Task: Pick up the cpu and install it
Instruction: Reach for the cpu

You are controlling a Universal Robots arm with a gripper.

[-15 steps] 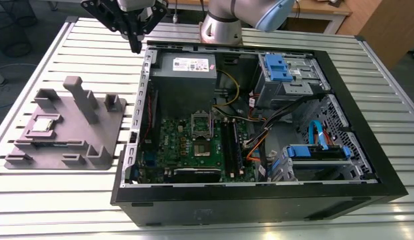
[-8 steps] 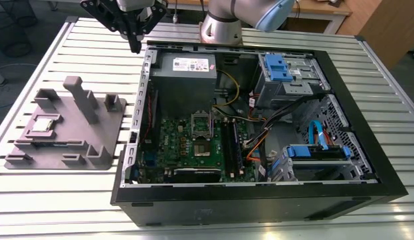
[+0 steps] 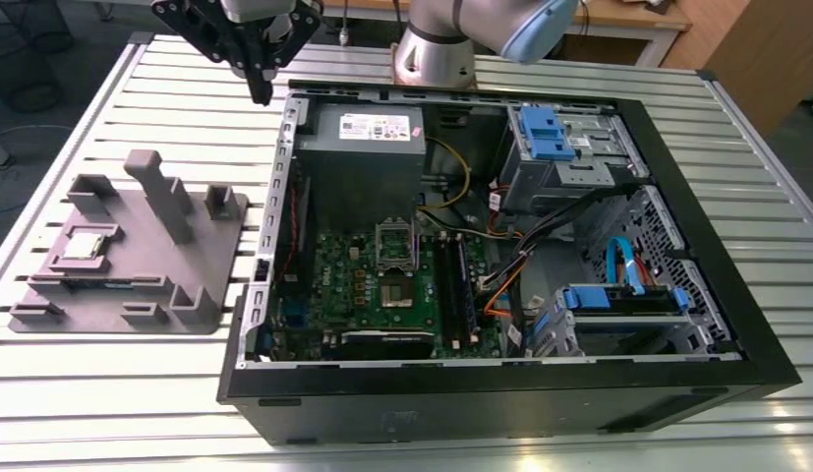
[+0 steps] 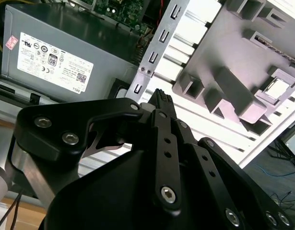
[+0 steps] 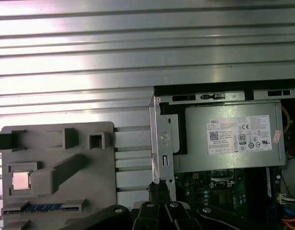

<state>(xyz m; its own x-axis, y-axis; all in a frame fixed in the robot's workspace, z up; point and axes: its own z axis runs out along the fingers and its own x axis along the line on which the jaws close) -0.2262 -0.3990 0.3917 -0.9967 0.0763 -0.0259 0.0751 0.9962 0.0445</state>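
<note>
exterior view: black gripper at 11 o'clock of open black PC case, jaws closed, empty; small silvery square cpu in grey moulded tray at case's 9 o'clock, well apart | second wrist view: cpu seated in tray pocket | first wrist view: cpu untouched | step: reach-to-pick, by my read; needs jaws opened, squared over cpu

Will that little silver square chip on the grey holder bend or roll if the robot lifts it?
Probably neither. The cpu looks flat and square with a metal top, so it is likely stiff and won't roll. It is small and thin, so probably light, and its smooth top may be slippery.
</note>
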